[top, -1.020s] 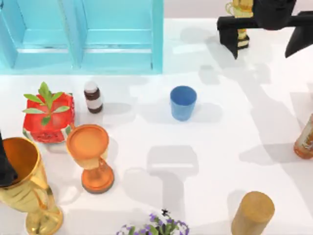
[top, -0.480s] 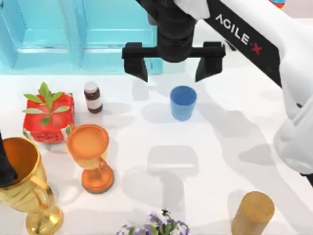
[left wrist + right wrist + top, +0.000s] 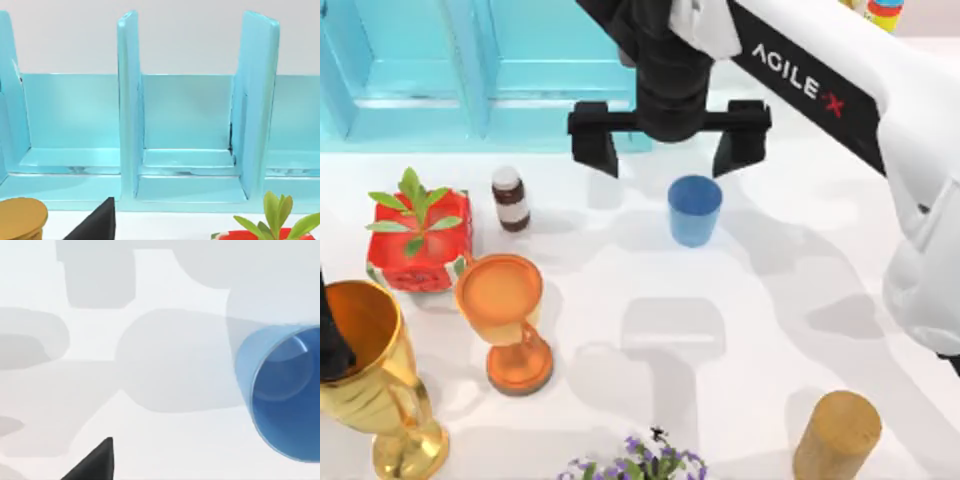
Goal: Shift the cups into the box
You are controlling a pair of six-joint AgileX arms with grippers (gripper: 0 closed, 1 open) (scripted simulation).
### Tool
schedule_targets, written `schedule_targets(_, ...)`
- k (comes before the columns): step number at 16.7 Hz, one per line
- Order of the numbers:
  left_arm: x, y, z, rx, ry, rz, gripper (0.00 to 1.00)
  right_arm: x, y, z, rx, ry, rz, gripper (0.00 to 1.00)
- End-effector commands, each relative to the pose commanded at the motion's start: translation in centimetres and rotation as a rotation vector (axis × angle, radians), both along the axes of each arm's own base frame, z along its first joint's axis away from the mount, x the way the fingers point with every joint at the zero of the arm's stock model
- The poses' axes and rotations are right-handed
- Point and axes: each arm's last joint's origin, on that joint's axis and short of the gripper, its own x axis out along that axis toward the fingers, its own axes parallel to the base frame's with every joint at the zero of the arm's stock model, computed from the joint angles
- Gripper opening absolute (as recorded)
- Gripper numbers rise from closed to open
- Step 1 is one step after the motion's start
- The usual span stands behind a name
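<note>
Since half a second ago our right end effector (image 3: 668, 148) has slid slightly toward the blue cup (image 3: 695, 210); a second ago it was far off at the surface's upper right. Nothing on the surface has shifted. Now it hangs above the surface just beyond the blue cup's far side, in front of the box (image 3: 485, 75), with its two black fingers (image 3: 592, 140) spread wide apart, wider than the cup, and holding nothing. The cup stands upright on the white surface (image 3: 770, 330), near the middle, apart from the fingers and outside the box. In the right wrist view the blue cup (image 3: 282, 390) lies off to one edge, its open mouth toward the camera, with one dark fingertip (image 3: 95, 462) showing.

The box sits along the far left edge of the surface, its dividers (image 3: 465, 70) splitting it into compartments. In the left wrist view the box (image 3: 185, 130) faces the camera.

Our left arm (image 3: 332, 340) is parked at the left edge, beside the gold cup (image 3: 370, 380); we cannot tell how its end effector stands.

Elsewhere: a red box (image 3: 420, 240), a small bottle (image 3: 509, 198), an orange goblet (image 3: 505, 320) and a wooden cylinder (image 3: 836, 436).
</note>
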Motion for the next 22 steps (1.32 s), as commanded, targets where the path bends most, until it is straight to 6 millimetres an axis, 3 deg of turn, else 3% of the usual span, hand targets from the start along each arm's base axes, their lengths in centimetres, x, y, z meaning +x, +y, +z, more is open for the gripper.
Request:
schedule_targets(6, 0.0, 0.0, 0.0, 0.0, 0.0, 0.0, 1.0, 1.1, -0.1, -6.6, 0.001, -0.001, 0.0, 1.0)
schedule_targets(11, 0.0, 0.0, 0.0, 0.0, 0.0, 0.0, 1.0, 1.1, -0.1, -7.2, 0.0, 0.0, 0.0, 1.0)
schedule_targets(22, 0.0, 0.0, 0.0, 0.0, 0.0, 0.0, 1.0, 1.1, -0.1, -7.2, 0.0, 0.0, 0.0, 0.17)
